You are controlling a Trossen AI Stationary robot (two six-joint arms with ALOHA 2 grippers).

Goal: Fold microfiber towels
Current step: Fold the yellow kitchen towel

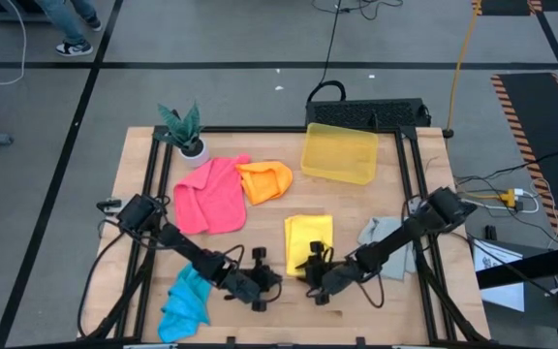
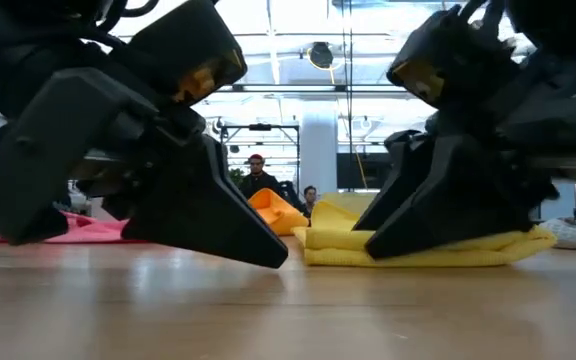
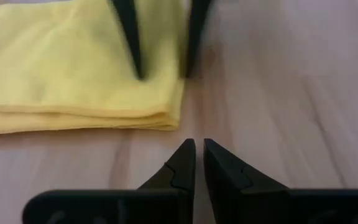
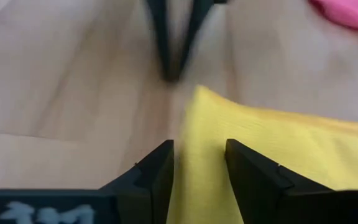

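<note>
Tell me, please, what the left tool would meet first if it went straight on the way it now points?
Probably the right tool, whose open fingers rest at the corner of the folded yellow towel straight ahead. The left tool is shut, with bare table between them. Depth is unclear, so it might brush the towel's corner first.

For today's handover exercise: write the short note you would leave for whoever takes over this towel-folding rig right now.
Left gripper: nearly shut, empty, low over the table just beside the yellow towel.
Right gripper: open, fingers astride the yellow towel's near corner, not gripping.
Towels: yellow folded, front centre. Pink towel spread flat and orange towel crumpled, both behind it. Blue towel bunched front left; grey towel under the right arm.
Done: yellow looks folded.
Left: pink, orange, blue and grey.
</note>
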